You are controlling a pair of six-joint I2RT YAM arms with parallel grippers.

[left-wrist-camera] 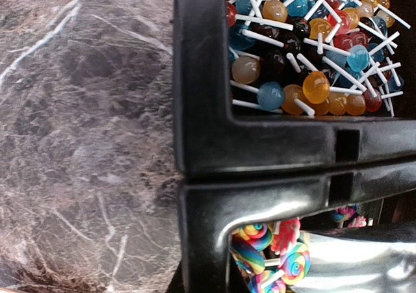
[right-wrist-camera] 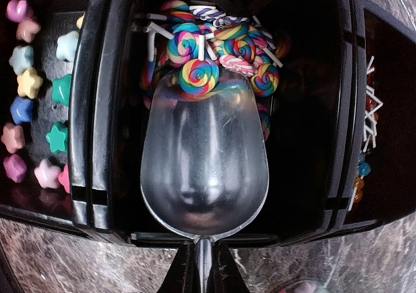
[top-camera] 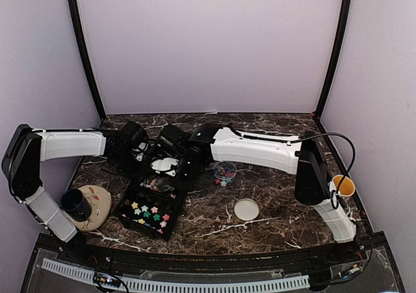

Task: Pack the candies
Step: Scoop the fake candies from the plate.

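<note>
Pastel star candies (top-camera: 149, 214) lie in a black tray (top-camera: 130, 223) at the front; they also show in the right wrist view (right-wrist-camera: 29, 85). My right gripper (right-wrist-camera: 205, 270) is shut on the handle of a metal scoop (right-wrist-camera: 203, 169). The scoop's bowl lies in a middle tray compartment, its lip against a pile of rainbow swirl lollipops (right-wrist-camera: 198, 73). My right gripper (top-camera: 187, 155) is over the trays. My left gripper (top-camera: 135, 142) is at the middle compartment's left edge. Its fingers do not show clearly in the left wrist view, which shows round lollipops (left-wrist-camera: 305, 39) and swirl lollipops (left-wrist-camera: 266, 254).
A small clear container (top-camera: 224, 171) holding candies stands right of the trays, its white lid (top-camera: 246, 209) nearer the front. A dark cup (top-camera: 77, 204) sits on a plate at front left. A yellow cup (top-camera: 343, 186) is by the right arm's base.
</note>
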